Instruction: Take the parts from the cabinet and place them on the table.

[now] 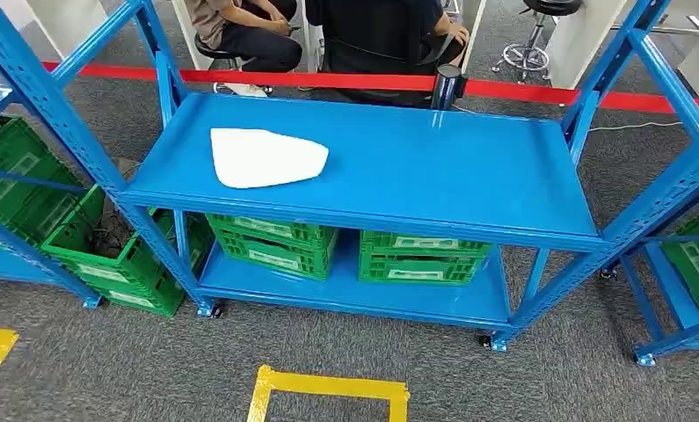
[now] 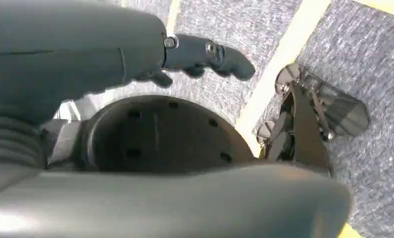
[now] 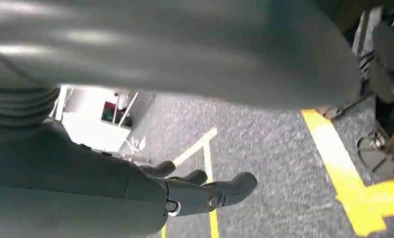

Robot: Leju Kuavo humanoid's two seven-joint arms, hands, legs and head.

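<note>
I see white part (image 1: 266, 157) on blue rack top shelf (image 1: 433, 167), upper left of centre.
L hand (image 2: 135, 54) & R hand (image 3: 135, 193) over carpet, fingers apart, holding nothing.

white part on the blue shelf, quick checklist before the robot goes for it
1. White part lies flat on the top shelf, nothing on it: ok.
2. Left hand holds nothing, hanging over the carpet: ok.
3. Right hand holds nothing, hanging too: ok.
4. Arms raised toward the part: not ok.
5. Table to put it on in sight: cannot tell.
6. People seated behind the red tape, away from the shelf: ok.
</note>
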